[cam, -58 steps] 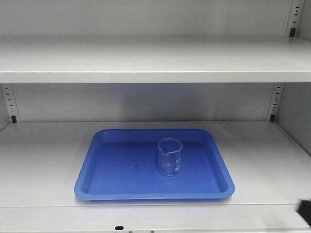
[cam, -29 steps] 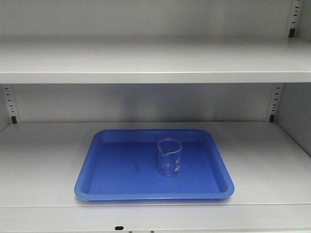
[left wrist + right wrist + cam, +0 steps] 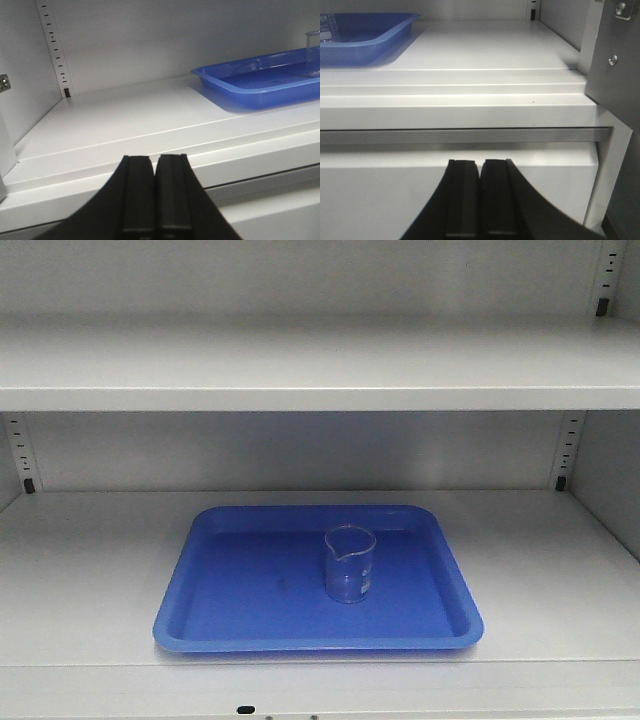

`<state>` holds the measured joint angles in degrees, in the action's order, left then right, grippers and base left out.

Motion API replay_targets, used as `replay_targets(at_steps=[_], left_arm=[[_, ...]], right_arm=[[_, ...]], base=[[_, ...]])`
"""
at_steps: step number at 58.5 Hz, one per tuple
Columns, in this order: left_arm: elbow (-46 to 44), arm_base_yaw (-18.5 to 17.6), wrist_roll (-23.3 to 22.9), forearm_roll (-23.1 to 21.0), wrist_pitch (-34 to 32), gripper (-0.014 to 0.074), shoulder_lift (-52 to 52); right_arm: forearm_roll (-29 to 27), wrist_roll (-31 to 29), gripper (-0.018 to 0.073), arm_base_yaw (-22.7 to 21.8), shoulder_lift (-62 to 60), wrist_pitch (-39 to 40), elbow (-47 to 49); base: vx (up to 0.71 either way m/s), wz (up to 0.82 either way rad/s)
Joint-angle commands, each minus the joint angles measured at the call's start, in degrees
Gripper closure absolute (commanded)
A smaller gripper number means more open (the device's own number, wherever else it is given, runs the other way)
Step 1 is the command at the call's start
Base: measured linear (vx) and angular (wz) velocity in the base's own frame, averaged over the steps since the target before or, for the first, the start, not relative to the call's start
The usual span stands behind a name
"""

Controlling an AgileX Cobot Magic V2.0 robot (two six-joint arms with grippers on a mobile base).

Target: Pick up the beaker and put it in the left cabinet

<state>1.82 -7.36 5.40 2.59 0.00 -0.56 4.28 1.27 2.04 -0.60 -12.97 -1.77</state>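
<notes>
While both hands stay closed, 1 beaker (image 3: pixel 349 565) stands in 1 tray (image 3: pixel 230 615).

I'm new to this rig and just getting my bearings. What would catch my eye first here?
The bright blue tray on the lower shelf of the grey cabinet stands out. A small clear glass beaker stands upright in it, right of its middle. Both wrist views show a black claw shut and empty, the left claw and the right claw, low in front of the shelf edge.
</notes>
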Motion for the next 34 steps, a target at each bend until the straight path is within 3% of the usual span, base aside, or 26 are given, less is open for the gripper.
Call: replay_targets(at_steps=[1,34], left_arm=[[0.9,0.0,-0.2,-0.2,-4.3,0.0595,-1.1],[0.9,0.0,-0.2,-0.2,-4.3,0.0595,-1.1]], right_arm=[[0.5,-0.3,0.0559,-0.3,-0.9,4.8,-0.3],[0.5,-0.3,0.0559,-0.3,-0.9,4.8,-0.3]], base=[[0.00,0.00],[0.00,0.00]])
